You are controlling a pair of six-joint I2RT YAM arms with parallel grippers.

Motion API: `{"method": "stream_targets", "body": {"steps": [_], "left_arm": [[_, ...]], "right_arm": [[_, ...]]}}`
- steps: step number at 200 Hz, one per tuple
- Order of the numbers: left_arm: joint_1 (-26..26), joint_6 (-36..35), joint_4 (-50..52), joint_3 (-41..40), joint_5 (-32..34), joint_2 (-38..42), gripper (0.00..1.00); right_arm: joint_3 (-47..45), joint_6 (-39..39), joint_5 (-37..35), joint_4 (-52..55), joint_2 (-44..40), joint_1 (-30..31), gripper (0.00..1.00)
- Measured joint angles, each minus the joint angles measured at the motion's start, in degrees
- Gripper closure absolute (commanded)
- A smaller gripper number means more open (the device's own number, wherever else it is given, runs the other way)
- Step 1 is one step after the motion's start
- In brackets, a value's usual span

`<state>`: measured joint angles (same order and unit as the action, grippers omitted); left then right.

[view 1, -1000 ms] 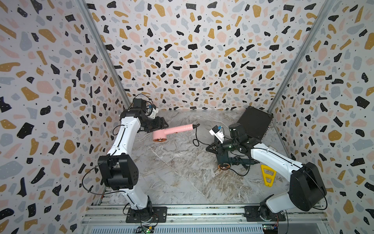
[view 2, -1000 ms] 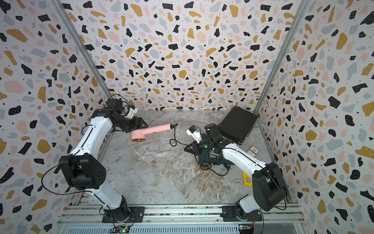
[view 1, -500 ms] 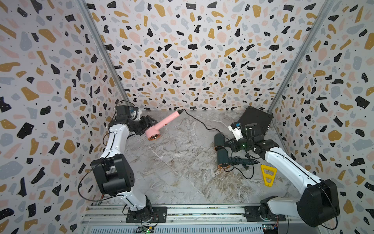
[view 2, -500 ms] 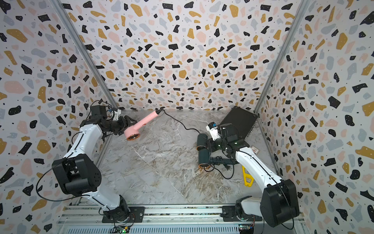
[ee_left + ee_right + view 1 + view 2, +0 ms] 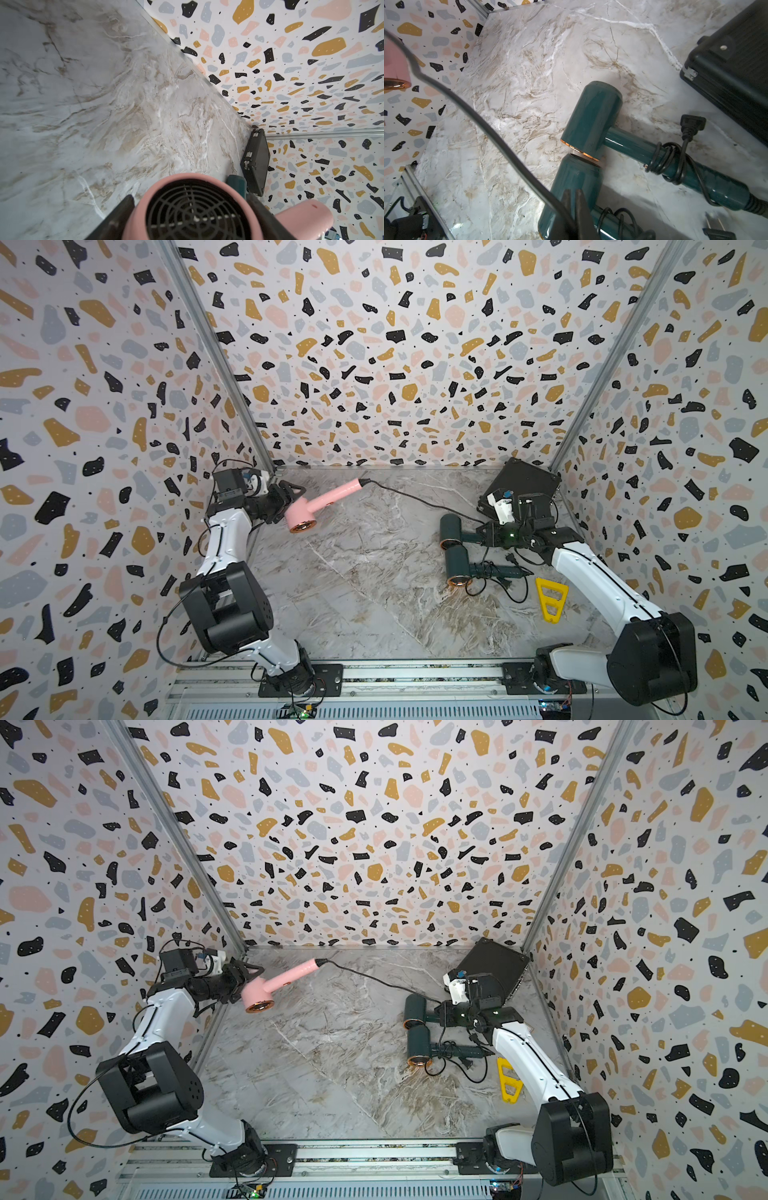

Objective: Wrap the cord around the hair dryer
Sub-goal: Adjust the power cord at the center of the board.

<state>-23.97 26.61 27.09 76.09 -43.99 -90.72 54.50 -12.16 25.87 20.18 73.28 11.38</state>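
Both top views look down from high in front over the whole surface (image 5: 365,614); the wrist cameras sit low and close, both catching the black case (image 5: 256,160).

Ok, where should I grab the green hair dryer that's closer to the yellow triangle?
Probably the handle, from straight above, pinching across it. That green hair dryer lies flat and its handle is slim, with table on either side, while the fat barrel butts against the other green dryer. Some wound cord may get pinched too.
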Motion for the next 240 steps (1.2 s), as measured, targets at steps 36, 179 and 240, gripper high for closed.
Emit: {"method": "stream_targets", "body": {"steps": [36,179,240], "left_arm": [[-2.58,6.38,-4.33,0.02,0.74,1.77,1.0],[-4.48,13.33,-9.4,0.02,1.01,1.66,1.0],[-4.46,13.53,-9.64,0.0,0.0,1.66,1.0]], "right_arm": [[0.52,-1.46,0.31,5.25,-0.28,-2.82,0.37],[4.28,8.09,-9.31,14.82,1.18,12.83,0.5],[7.19,9.44,-15.87,0.92,17.29,25.11,0.46]]}}
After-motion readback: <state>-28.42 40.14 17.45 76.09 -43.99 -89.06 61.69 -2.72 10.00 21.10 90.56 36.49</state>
